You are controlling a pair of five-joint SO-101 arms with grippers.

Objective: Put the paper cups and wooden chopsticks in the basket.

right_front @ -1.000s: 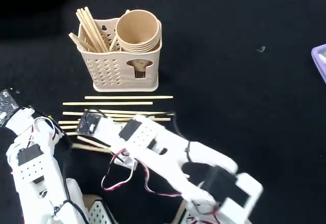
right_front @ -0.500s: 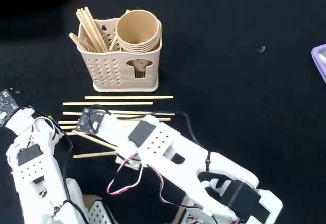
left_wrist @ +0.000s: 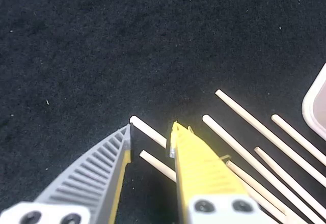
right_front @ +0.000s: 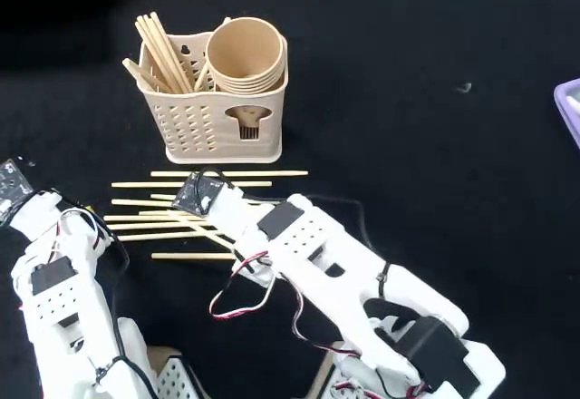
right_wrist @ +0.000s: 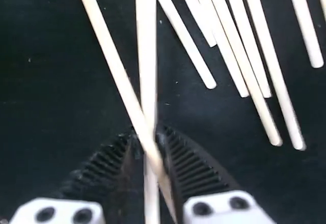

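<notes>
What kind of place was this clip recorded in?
Probably a robotics lab or workshop bench, not a home: a black cloth-covered table, two white robot arms at its near edge, and a beige basket holding paper cups, with wooden chopsticks laid out in front.

Two chopsticks [right_wrist: 146, 56] between the right jaws run out of view beyond them, one blurred. The right arm [right_front: 313, 249] hides parts of the loose chopsticks [right_front: 145, 218]. Near the left jaws, a pale rim [left_wrist: 318, 107] is cut off.

Lit evenly and softly from above. Swallows nearly all shadow on the matte black table [right_front: 435, 190]. Sets pale basket [right_front: 217, 122] and chopsticks [right_front: 145, 184] bright against the dark; shades the basket's inside slightly.
</notes>
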